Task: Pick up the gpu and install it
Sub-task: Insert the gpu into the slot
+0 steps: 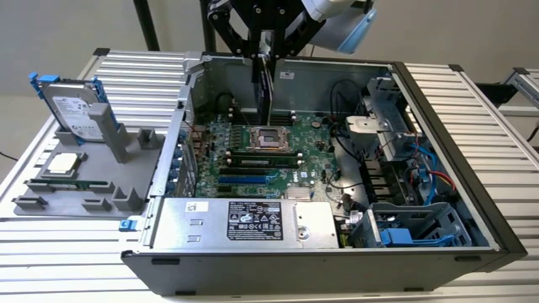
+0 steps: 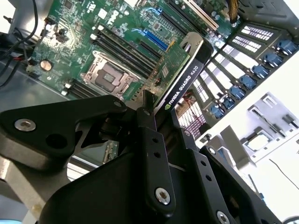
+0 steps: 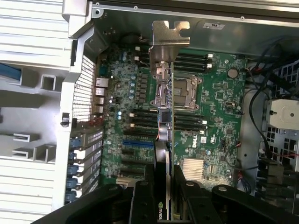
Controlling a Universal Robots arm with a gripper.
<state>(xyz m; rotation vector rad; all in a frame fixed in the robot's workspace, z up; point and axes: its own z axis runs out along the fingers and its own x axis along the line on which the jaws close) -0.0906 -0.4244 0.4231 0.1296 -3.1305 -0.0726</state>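
Note:
The gpu (image 1: 266,88) hangs on edge over the open computer case, above the motherboard (image 1: 252,158) near the processor socket (image 1: 271,137), and touches no slot. My gripper (image 1: 267,53) is shut on its upper end. In the second wrist view the gpu (image 2: 183,74) shows its green board and black lettered edge between my black fingers (image 2: 150,135). In the first wrist view the gpu (image 3: 166,116) is seen edge-on, its silver end bracket (image 3: 170,32) farthest from my gripper (image 3: 164,173). The blue expansion slot (image 3: 138,143) lies beside the card's line.
A grey parts holder (image 1: 50,205) at the exterior view's left carries a blue-framed hard drive (image 1: 72,110), a processor (image 1: 63,164) and a memory stick (image 1: 67,185). Inside the case are a power supply (image 1: 244,222), a drive cage (image 1: 413,230) and loose cables (image 1: 425,170).

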